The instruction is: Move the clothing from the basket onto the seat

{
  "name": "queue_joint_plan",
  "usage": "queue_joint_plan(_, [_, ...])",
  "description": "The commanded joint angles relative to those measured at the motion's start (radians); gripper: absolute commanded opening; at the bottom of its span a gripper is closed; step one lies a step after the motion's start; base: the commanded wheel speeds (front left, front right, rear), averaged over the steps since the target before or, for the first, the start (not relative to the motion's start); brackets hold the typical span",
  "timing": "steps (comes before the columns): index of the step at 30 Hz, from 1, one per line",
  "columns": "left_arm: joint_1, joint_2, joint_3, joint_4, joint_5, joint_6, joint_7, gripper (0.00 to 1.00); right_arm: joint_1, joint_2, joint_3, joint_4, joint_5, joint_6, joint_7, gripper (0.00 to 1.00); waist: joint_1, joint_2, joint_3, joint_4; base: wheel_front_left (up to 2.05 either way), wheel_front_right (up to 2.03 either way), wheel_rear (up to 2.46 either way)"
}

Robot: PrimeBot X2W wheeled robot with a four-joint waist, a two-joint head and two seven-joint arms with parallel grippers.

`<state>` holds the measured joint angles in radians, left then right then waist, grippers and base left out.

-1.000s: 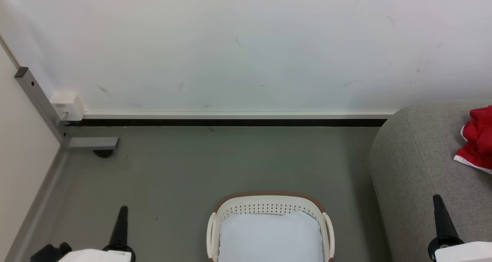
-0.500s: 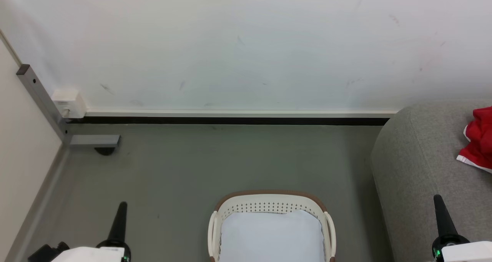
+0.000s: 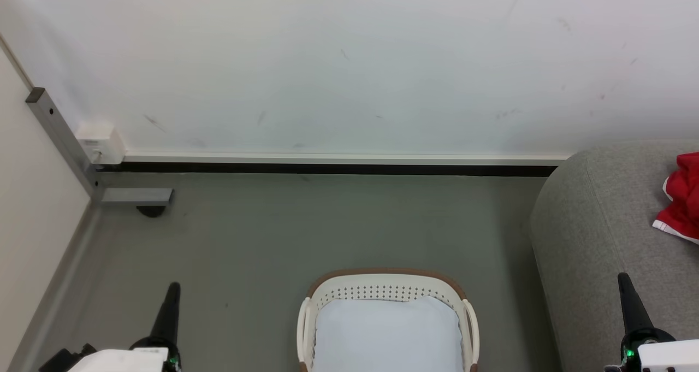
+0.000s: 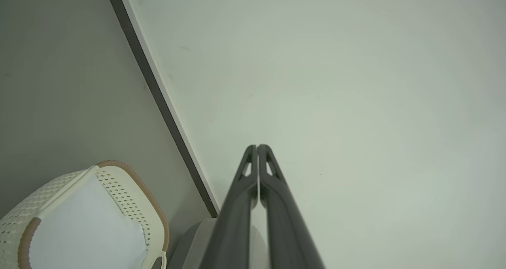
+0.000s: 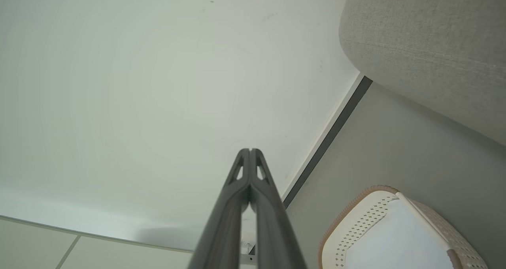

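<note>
Clothing (image 3: pixel 682 200): red with white trim, bunched on the seat (image 3: pixel 590 224), ahead of my right tool (image 5: pixel 250 150) and off to its right, well apart from it. Seat: grey sofa, running beside and beyond that tool. Basket (image 3: pixel 385 278): on the floor (image 3: pixel 273 235) between my right tool and my left tool (image 4: pixel 257 147), with a pale pad (image 3: pixel 385 334) across its inside and no red on top. Both tools: fingers pressed together, gripping nothing, tips toward the wall (image 3: pixel 349 60). Status, by my reckoning: the transfer looks complete, unless a garment lies under the pad, which I cannot tell.
</note>
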<state>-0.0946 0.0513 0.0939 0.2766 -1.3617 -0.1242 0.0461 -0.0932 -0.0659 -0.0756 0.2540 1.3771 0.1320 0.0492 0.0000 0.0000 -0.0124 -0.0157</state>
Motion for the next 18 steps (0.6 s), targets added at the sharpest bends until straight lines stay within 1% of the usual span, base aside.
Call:
queue_joint_plan(1, [-0.015,0.004,0.007,-0.012,-0.025,-0.006,0.007,0.0,-0.015,-0.002,-0.007,-0.01,0.016,-0.002,0.003,0.0,0.0,0.0,0.0,0.0,0.0,0.0,0.0])
queue_joint_plan(18, [-0.018,0.002,0.016,-0.023,-0.149,-0.008,0.041,0.0,-0.017,0.009,-0.025,-0.012,0.134,-0.002,0.039,0.0,0.0,0.0,0.008,0.008,0.0,0.0,0.0])
